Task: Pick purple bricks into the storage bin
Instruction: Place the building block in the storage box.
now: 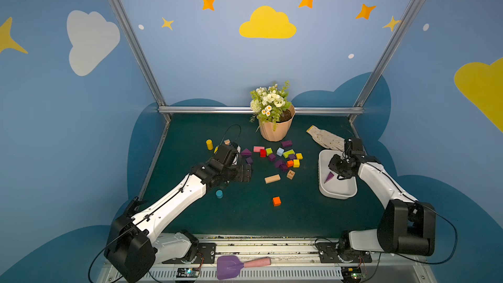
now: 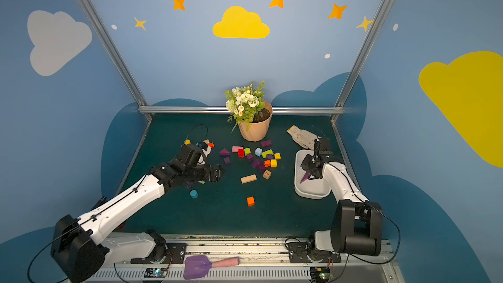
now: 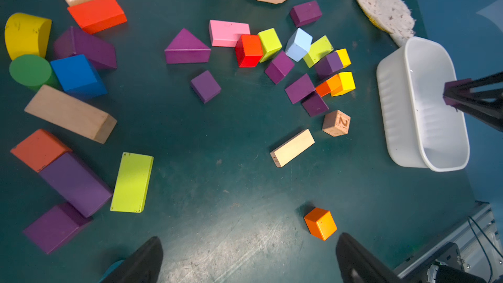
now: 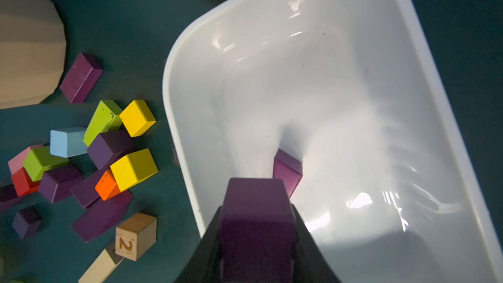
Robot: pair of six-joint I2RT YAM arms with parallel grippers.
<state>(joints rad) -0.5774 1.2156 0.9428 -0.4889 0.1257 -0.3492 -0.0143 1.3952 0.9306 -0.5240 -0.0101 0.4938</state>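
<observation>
Purple fills the gap between the right gripper's (image 4: 257,213) fingers in the right wrist view. They are clamped on a purple brick (image 4: 254,194) above the white bin (image 4: 174,83), where a purple wedge (image 4: 287,170) already lies, while in both top views the gripper's body hides the held brick and only the wedge shows. Only the left wrist view shows the left gripper (image 3: 245,257) spread wide and empty, and more purple bricks (image 3: 76,183) that its arm mostly covers from above — the loose purple blocks (image 1: 280,163) lie mid-table near the flowerpot (image 1: 275,132). Everything sits on a dark green mat (image 1: 245,221) — blue walls (image 1: 190,63) painted with clouds and stars enclose it.
</observation>
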